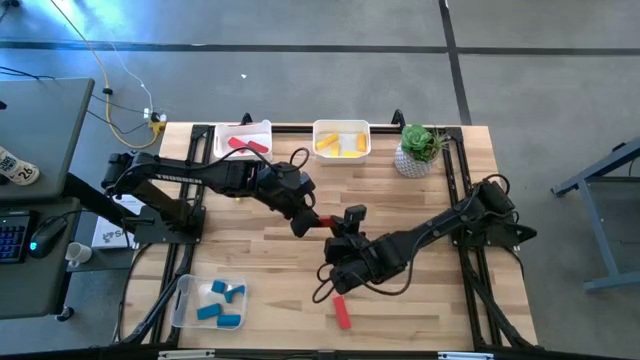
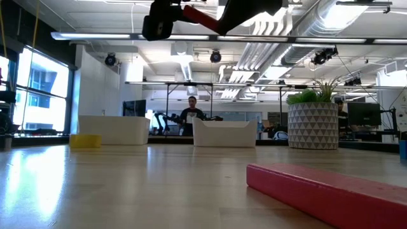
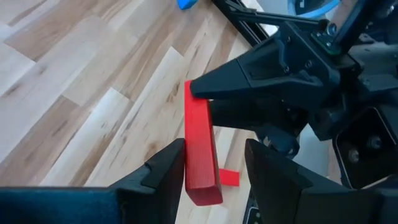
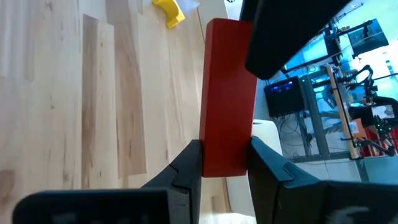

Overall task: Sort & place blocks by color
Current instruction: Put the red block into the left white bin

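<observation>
1. Nearest in the low view, a loose red block (image 1: 342, 312) lies flat on the desk (image 1: 420, 290) by its front edge, below the right arm and touching nothing.
2. Toward the front left, a clear bin (image 1: 205, 302) holds the blue blocks (image 1: 222, 303).
3. Mid-desk, raised clear of the wood, both pincers meet on one red bar (image 3: 201, 152). The right pincer (image 4: 225, 163) is clamped on one end of it. The left pincer (image 3: 213, 167) brackets the other end — one finger against the bar's side, the other finger seemingly standing a little off it, so I judge it not yet gripping.
4. This looks like a mid-air handover toward the left arm. The risk: if the right pincer lets go before the left has closed squarely, the bar drops and may bounce off the desk. A skewed squeeze could also twist the bar out of both grips.
5. Farther back, one yellow block (image 4: 170, 12) lies loose on the desk.
6. At the back edge stand a white bin (image 1: 243, 139) with red blocks (image 1: 247, 145), a second white bin (image 1: 342, 139) with yellow blocks (image 1: 338, 146) — and a potted plant (image 1: 418, 148) beside it.
</observation>
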